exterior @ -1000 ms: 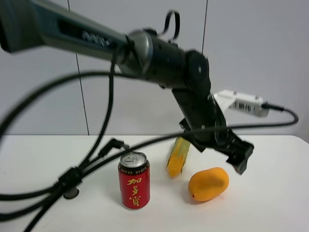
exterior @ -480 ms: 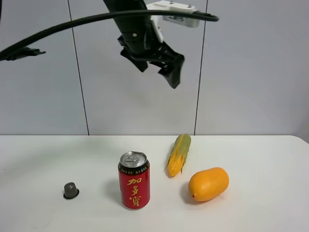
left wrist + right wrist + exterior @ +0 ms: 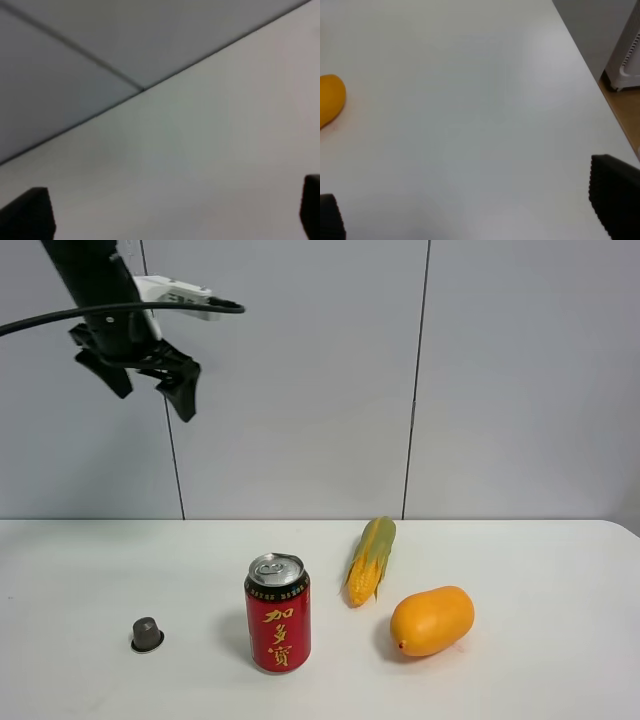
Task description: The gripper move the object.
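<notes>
The orange-yellow mango (image 3: 432, 620) lies on the white table (image 3: 560, 570) at the front right, untouched. My left gripper (image 3: 145, 388) hangs high in the air at the upper left, far from the mango, with its jaws spread and empty. In the left wrist view the two fingertips (image 3: 27, 215) stand wide apart over blurred wall and table. My right gripper (image 3: 472, 210) is open and empty above bare table. The mango's end (image 3: 330, 100) shows at the edge of the right wrist view. The right gripper is not seen in the exterior view.
A red drink can (image 3: 277, 613) stands left of the mango. A yellow-green corn cob (image 3: 371, 560) lies just behind it. A small dark cap (image 3: 147, 634) sits at the front left. The table's edge (image 3: 590, 85) and floor show in the right wrist view.
The left arm has swung from just above the mango up and away to the upper left. Its gripper stayed open and empty. The mango, can and corn have not moved.
</notes>
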Robot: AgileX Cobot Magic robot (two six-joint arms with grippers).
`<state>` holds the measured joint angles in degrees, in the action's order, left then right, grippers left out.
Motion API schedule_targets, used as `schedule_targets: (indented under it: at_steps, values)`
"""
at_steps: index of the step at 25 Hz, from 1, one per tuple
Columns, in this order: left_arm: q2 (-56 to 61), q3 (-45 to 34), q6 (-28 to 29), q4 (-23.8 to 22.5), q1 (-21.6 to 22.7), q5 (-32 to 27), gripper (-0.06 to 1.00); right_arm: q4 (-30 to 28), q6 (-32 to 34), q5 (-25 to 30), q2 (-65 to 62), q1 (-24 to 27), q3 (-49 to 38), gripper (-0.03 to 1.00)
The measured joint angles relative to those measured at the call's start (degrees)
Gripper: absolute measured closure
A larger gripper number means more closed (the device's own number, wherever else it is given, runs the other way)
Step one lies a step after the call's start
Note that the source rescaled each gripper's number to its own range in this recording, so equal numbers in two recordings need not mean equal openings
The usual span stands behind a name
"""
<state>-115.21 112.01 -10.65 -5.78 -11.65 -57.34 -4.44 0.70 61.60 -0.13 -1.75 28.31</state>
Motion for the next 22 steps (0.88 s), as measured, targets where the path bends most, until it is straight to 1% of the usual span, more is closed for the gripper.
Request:
schedule_targets:
  at_steps: [5, 8, 11, 13, 16, 19, 22]
  values:
    - [3.97, -0.06, 0.00, -0.05, 7.42, -8.48, -0.05, 0.00, 0.00, 0.00, 0.00, 0.00, 0.00, -0.03]
    - [8.34, -2.24, 0.00, 0.00, 10.60, -9.86, -0.05, 0.00, 0.00, 0.00, 0.00, 0.00, 0.00, -0.03]
    - [14.75, -7.49, 0.00, 0.13, 13.79, -7.42, -0.05, 0.00, 0.00, 0.00, 0.00, 0.00, 0.00, -0.03]
    - [19.49, -12.73, 0.00, 0.13, 15.73, -4.25, -0.05, 0.00, 0.00, 0.00, 0.00, 0.00, 0.00, -0.03]
    - [27.75, -21.48, 0.00, 0.13, 18.36, -1.28, -0.05, 0.00, 0.00, 0.00, 0.00, 0.00, 0.00, -0.03]
    - [37.31, -30.90, 0.00, 0.18, 21.04, 0.02, -0.05, 0.00, 0.00, 0.00, 0.00, 0.00, 0.00, -0.03]
    - [48.16, -39.86, 0.06, 0.41, 25.60, 0.36, -0.05, 0.00, 0.00, 0.00, 0.00, 0.00, 0.00, -0.03]
